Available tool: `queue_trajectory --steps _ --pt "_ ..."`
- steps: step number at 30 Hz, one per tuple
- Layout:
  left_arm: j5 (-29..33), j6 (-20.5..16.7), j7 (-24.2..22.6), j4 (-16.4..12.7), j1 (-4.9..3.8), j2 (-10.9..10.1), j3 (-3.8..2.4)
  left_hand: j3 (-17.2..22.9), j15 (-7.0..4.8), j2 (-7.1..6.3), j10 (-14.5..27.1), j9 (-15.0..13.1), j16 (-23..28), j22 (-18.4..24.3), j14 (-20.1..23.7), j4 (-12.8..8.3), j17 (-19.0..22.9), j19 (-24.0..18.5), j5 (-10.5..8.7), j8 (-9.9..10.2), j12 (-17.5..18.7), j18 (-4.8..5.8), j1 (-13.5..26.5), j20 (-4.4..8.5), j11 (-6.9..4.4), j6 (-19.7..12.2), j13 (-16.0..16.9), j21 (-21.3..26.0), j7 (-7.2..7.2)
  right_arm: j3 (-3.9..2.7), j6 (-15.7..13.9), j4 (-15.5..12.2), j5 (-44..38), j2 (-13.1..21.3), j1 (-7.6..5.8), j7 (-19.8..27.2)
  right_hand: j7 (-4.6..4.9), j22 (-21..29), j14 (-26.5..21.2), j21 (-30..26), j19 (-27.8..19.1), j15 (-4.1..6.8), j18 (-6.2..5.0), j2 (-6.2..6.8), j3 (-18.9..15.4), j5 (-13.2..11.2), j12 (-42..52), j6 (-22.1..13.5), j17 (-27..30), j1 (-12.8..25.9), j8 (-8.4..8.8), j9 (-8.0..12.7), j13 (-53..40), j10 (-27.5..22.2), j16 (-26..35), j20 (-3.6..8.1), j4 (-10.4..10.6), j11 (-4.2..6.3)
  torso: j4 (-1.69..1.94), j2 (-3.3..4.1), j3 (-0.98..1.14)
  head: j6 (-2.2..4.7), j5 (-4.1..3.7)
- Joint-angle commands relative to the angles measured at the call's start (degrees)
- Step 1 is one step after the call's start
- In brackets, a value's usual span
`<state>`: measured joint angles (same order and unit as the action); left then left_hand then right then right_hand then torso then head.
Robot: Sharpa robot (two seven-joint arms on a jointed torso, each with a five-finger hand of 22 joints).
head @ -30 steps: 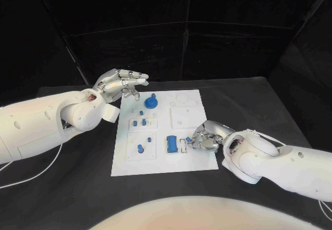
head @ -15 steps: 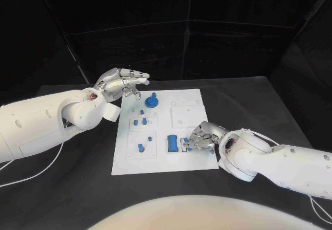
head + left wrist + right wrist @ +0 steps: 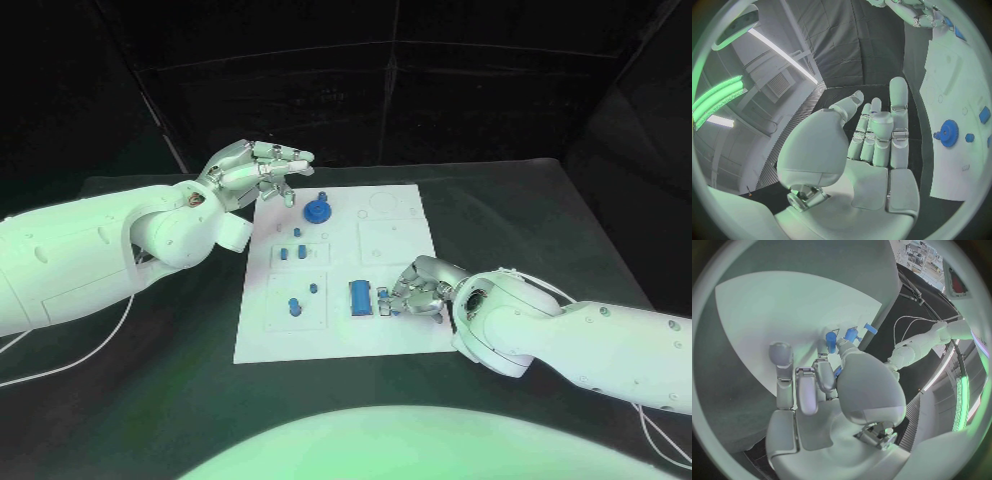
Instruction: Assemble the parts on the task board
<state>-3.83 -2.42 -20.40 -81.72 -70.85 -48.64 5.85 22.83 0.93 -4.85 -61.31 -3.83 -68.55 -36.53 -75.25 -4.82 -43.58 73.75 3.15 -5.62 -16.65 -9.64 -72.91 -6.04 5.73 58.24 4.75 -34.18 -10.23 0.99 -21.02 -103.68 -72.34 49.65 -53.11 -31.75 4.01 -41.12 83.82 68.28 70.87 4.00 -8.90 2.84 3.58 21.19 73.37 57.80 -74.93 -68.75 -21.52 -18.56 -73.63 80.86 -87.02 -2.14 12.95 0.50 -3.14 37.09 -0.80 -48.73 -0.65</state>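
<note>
Head view: a white task board (image 3: pixel 339 335) lies in the centre of a black table (image 3: pixel 562 210). The right arm enters from the lower right, and the right hand (image 3: pixel 420 287) rests low on the board's right edge, a little below centre. Over the past second this hand has crept leftward toward a rectangular blue block (image 3: pixel 358 297) and the small blue pieces (image 3: pixel 385 300) just beside it. Its fingers curl around those small pieces; whether it still holds one cannot be told here. By my reading, it is setting a small blue piece into the outlined slot beside the block. The left hand (image 3: pixel 261 170) hovers at upper left, just off the board's top corner, unchanged, fingers loosely apart and holding nothing. Near it on the board sits a blue gear (image 3: pixel 317 212). Small blue pegs (image 3: pixel 294 251) stand left of centre, with another blue part (image 3: pixel 293 307) lower left.

Left wrist view: the left hand (image 3: pixel 873 145) fills the middle, palm bare, fingers straight and released. The gear (image 3: pixel 948 133) and board (image 3: pixel 954 165) appear at the right edge, well apart from it.

Right wrist view: the right hand (image 3: pixel 826 385) bends over the white board (image 3: pixel 767 310), fingertips (image 3: pixel 831 342) touching small blue pieces (image 3: pixel 851 333) in the middle of the circle. The crowded pieces could get nudged aside.
</note>
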Motion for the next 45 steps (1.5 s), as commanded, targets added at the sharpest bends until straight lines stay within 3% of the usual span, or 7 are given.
queue_trajectory --steps 1,11,14,17,24,37,45 --pt "-0.32 0.79 -0.09 -0.15 -0.07 -0.07 -0.03 -0.17 -0.09 0.57 0.46 -0.07 -0.25 0.07 0.38 0.07 0.01 -0.10 -0.15 -0.16 -0.38 -0.76 0.20 -0.29 0.13 -0.40 0.06 0.32 0.19 0.01 -0.70 -0.03 1.06 -0.10 -0.03 1.16 0.29 0.06 4.93 0.04 0.29 -0.06 0.76 0.10 -0.38 0.33 0.38 0.00 -8.77 0.57 0.21 -0.09 -0.08 0.21 -0.20 -0.17 -0.02 -0.36 0.02 0.00 0.01 -0.05 -0.01" --pt "-0.34 0.86 -0.07 -0.18 -0.08 -0.09 -0.03 -0.19 -0.08 0.66 0.56 -0.06 -0.27 0.08 0.39 0.14 0.02 -0.10 -0.15 -0.17 -0.40 -0.76 0.24 -0.30 0.15 -0.45 0.05 0.33 0.18 0.01 -2.45 -0.08 1.19 -0.22 -0.03 1.98 0.24 -0.11 4.94 0.12 0.37 -0.05 0.78 -0.16 -1.13 -0.11 0.41 0.14 -8.82 0.80 0.20 -0.27 -0.12 0.26 -0.22 -0.17 0.44 -0.32 0.00 -0.02 0.02 0.01 0.05" --pt "-0.34 0.86 -0.06 -0.19 -0.08 -0.08 -0.03 -0.19 -0.08 0.66 0.56 -0.06 -0.27 0.08 0.39 0.14 0.02 -0.10 -0.15 -0.17 -0.40 -0.76 0.24 -0.30 0.15 -0.45 0.05 0.33 0.18 0.01 -2.76 -0.05 1.19 -0.26 -0.03 2.07 0.24 0.01 4.93 0.05 0.32 -0.07 0.76 -0.02 -2.56 -2.74 0.41 0.10 -8.77 1.54 0.28 -0.47 -0.14 0.27 -0.19 -0.19 1.30 -0.34 0.02 -0.03 0.02 0.03 0.01" --pt "-0.34 0.84 -0.03 -0.21 -0.08 -0.11 -0.03 -0.19 -0.08 0.66 0.56 -0.06 -0.27 0.08 0.39 0.14 0.02 -0.10 -0.15 -0.17 -0.40 -0.76 0.24 -0.30 0.15 -0.45 0.05 0.33 0.18 0.00 -2.95 -0.05 1.20 -0.29 -0.03 2.20 0.21 0.19 4.93 -0.08 0.23 -0.06 0.72 0.01 -4.88 -7.14 0.32 -0.01 -8.76 2.45 0.40 -0.81 -0.11 0.18 -0.18 -0.20 2.87 -0.32 0.04 0.01 0.02 0.08 -0.06" --pt "-0.34 0.91 0.05 -0.24 -0.09 -0.14 -0.03 -0.19 -0.08 0.66 0.56 -0.06 -0.27 0.08 0.39 0.14 0.02 -0.10 -0.15 -0.17 -0.40 -0.76 0.24 -0.30 0.15 -0.45 0.05 0.33 0.18 0.00 -2.98 -0.08 1.19 -0.30 -0.03 2.49 0.13 0.11 4.94 -0.06 0.24 -0.04 0.73 -0.44 -8.81 -11.69 0.30 0.00 -8.82 5.04 0.45 -1.44 -0.15 0.19 -0.19 -0.19 3.70 -0.30 0.03 -0.04 0.02 0.10 -0.07" --pt "-0.34 1.00 0.12 -0.27 -0.09 -0.19 -0.03 -0.19 -0.08 0.66 0.56 -0.06 -0.27 0.08 0.39 0.14 0.02 -0.10 -0.15 -0.17 -0.40 -0.76 0.24 -0.30 0.15 -0.45 0.05 0.33 0.18 0.00 -2.90 -0.57 0.44 0.34 -0.03 2.38 0.05 -0.17 4.97 0.07 0.35 0.00 0.76 -1.23 -9.58 -11.38 0.29 0.17 -8.93 5.12 0.35 -1.71 -0.16 0.22 -0.24 -0.15 3.62 -0.23 -0.02 -0.10 0.04 0.27 -0.22" --pt "-0.34 0.98 0.15 -0.27 -0.09 -0.25 -0.03 -0.19 -0.08 0.66 0.56 -0.06 -0.27 0.08 0.39 0.14 0.02 -0.10 -0.15 -0.17 -0.40 -0.76 0.24 -0.30 0.15 -0.45 0.05 0.33 0.18 0.01 -0.90 -1.25 -0.49 1.76 -0.03 2.88 0.09 -0.12 4.95 0.01 0.27 0.05 0.76 -1.37 -10.22 -9.34 0.26 0.04 -8.87 -1.96 0.44 -2.34 -0.23 0.22 -0.19 -0.08 0.19 -0.22 -0.02 -0.08 0.04 0.44 -0.26"
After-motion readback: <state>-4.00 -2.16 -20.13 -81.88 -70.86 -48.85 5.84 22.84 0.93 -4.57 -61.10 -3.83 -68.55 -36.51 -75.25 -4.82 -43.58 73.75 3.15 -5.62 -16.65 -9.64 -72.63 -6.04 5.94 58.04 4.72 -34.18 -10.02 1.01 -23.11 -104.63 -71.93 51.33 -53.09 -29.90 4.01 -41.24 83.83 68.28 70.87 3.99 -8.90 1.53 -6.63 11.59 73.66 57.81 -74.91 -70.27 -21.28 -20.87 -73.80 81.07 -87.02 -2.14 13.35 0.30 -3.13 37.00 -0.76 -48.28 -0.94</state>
